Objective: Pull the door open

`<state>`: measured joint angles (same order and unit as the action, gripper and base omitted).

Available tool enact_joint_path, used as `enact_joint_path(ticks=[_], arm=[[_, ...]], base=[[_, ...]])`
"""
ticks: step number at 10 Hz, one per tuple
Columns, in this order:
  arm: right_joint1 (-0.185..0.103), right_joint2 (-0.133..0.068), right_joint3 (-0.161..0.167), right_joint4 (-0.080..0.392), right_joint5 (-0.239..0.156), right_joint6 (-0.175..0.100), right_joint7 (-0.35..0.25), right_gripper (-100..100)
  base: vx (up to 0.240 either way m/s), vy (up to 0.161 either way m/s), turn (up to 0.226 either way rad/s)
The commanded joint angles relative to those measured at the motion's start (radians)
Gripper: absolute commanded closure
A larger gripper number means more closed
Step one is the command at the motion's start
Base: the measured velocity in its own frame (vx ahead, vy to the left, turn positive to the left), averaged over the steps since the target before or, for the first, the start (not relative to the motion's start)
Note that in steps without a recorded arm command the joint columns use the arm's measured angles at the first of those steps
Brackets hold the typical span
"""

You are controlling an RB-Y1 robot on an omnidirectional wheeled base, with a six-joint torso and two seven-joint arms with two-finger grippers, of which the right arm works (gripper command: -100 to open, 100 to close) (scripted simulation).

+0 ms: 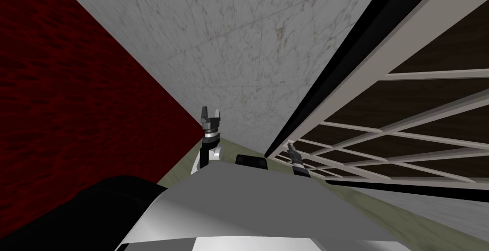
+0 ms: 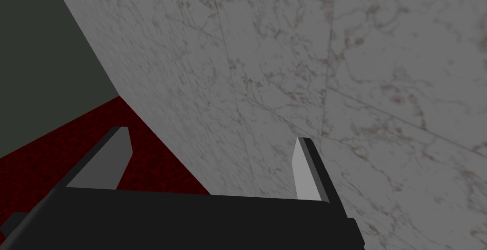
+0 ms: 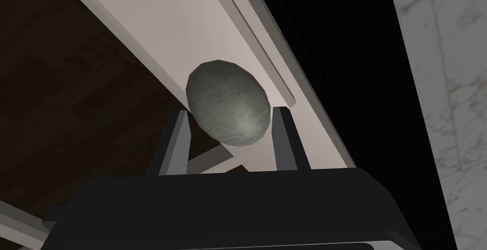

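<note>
The door knob (image 3: pixel 228 102), a dull grey oval, sits on the pale stile of the door (image 3: pixel 157 28) close to its free edge, and your right gripper (image 3: pixel 231 111) has it: the two fingers have closed in narrow and press the knob's sides, one on each flank. On one side of the knob the door runs off as dark panes parted by pale bars (image 1: pixel 415 95); on its other side, just past the stile's edge, lies a black area (image 3: pixel 352 71), and past that a grey-veined marble wall (image 3: pixel 452 71). From the head camera, your right gripper (image 1: pixel 290 145) reaches to the door's near corner. Nothing stands between the knob and you. Well apart from the knob, your left gripper (image 1: pixel 210 114) hangs before the same marble wall (image 2: pixel 309 62), its fingers (image 2: pixel 119 147) spread wide around nothing, with a dark red surface (image 1: pixel 71 95) beyond it.
</note>
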<state>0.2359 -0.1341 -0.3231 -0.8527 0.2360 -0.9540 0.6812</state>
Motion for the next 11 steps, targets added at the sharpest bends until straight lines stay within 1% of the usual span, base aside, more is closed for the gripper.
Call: enact_joint_path(ticks=[1,2,3,4,5,6,7,11], arm=[[0.004,0.007,0.013,0.003,0.0,-0.002,-0.035,100],[0.011,0.006,0.021,0.0,-0.007,-0.007,-0.073,100],[0.018,0.006,0.029,-0.003,-0.013,-0.011,-0.098,100],[0.018,0.006,0.029,-0.003,-0.013,-0.011,-0.11,100],[0.026,0.005,0.038,-0.006,-0.021,-0.016,-0.148,100],[0.046,0.004,0.017,-0.018,0.002,-0.026,-0.081,-100],[0.046,0.004,0.017,-0.018,0.002,-0.026,-0.081,-100],[0.086,0.002,-0.016,-0.028,0.043,-0.065,0.025,-100]], base=[[0.0,-0.01,0.008],[0.0,-0.008,0.012],[-0.005,-0.01,0.028],[-0.011,-0.005,0.008],[-0.004,0.003,0.044],[-0.011,0.032,-0.06],[-0.01,0.037,-0.058],[-0.012,0.036,-0.052]])
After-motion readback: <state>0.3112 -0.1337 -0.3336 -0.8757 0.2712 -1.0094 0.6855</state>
